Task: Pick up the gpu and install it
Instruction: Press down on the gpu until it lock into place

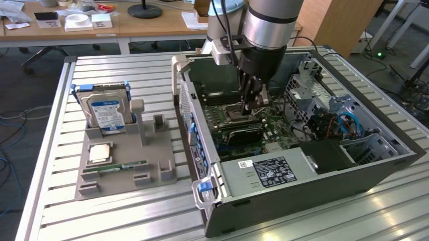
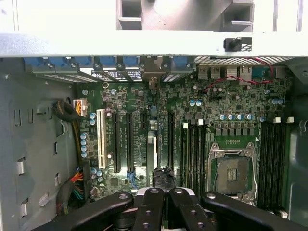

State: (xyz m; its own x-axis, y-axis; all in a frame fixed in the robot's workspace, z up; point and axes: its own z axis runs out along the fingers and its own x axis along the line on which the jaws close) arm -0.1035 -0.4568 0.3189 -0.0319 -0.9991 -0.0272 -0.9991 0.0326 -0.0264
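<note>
My gripper (image 1: 254,106) reaches down into the open computer case (image 1: 201,120), over the motherboard (image 2: 231,110). Its fingers (image 2: 149,204) are shut together on the gpu (image 2: 155,154), a thin dark card that shows edge-on in the wrist view. There it runs between the black expansion slots (image 2: 130,139) toward the case's rear wall. In the exterior view the gpu (image 1: 241,133) shows as a dark slab just under the fingers, low against the board. The empty CPU socket (image 2: 231,171) lies beside it.
On the exterior view's left, a grey holder (image 1: 124,170) carries a silver hard drive (image 1: 106,113), a processor chip (image 1: 100,152) and a green memory stick (image 1: 124,166). The power supply (image 1: 264,173) and drive cage (image 1: 348,115) crowd the case. A white slot (image 2: 100,137) lies further along.
</note>
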